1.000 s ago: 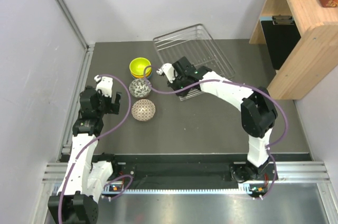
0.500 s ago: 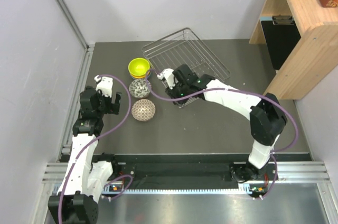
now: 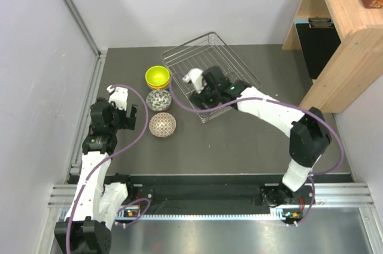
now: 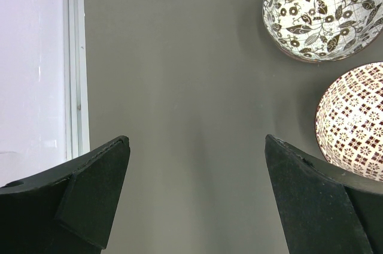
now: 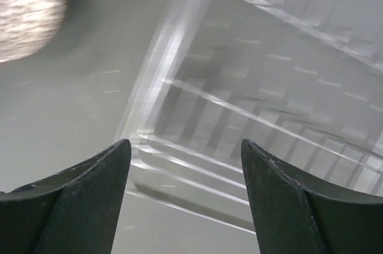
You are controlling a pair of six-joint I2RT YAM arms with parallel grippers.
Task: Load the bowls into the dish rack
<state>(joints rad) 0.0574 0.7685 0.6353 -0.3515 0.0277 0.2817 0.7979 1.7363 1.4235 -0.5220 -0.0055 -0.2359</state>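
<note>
- Hovering over the 7 o'clock corner of the dish rack point(image 3: 222, 57), the right gripper point(image 3: 202, 97) has its fingers apart and nothing between them. The wrist view is blurred, so contact with the wire is uncertain.
- The left gripper point(image 4: 197, 140), fingers spread and empty, hangs over the bare table point(image 4: 179, 56).
- At the rack's 9 o'clock, outside it, stand the lime-yellow bowl point(image 3: 157, 76), the brownish-grey patterned bowl point(image 3: 158, 99) and the pinkish-red patterned bowl point(image 3: 162, 124).
</note>
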